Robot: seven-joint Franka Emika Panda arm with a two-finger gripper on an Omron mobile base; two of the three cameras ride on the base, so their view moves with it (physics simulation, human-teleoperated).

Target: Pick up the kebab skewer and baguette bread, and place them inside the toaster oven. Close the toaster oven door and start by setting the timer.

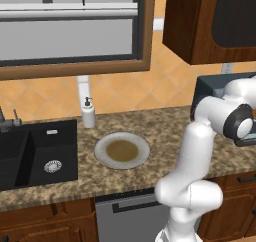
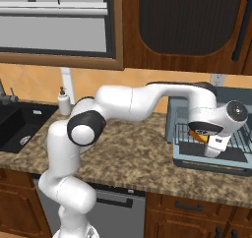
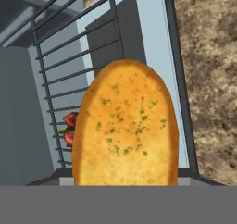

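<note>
On the speckled granite counter (image 2: 133,158), the gripper (image 2: 209,144) holds the baguette bread (image 3: 125,130) between its jaws over the open toaster oven (image 2: 179,109) rack, beside the kebab skewer (image 3: 69,128); releasing it likely comes next.

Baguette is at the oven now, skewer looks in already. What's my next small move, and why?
Probably ease the baguette bread down onto the wire rack and open the gripper. The bread is held just above the rack over the open toaster oven door, and the kebab skewer already lies on the rack beside it.
</note>
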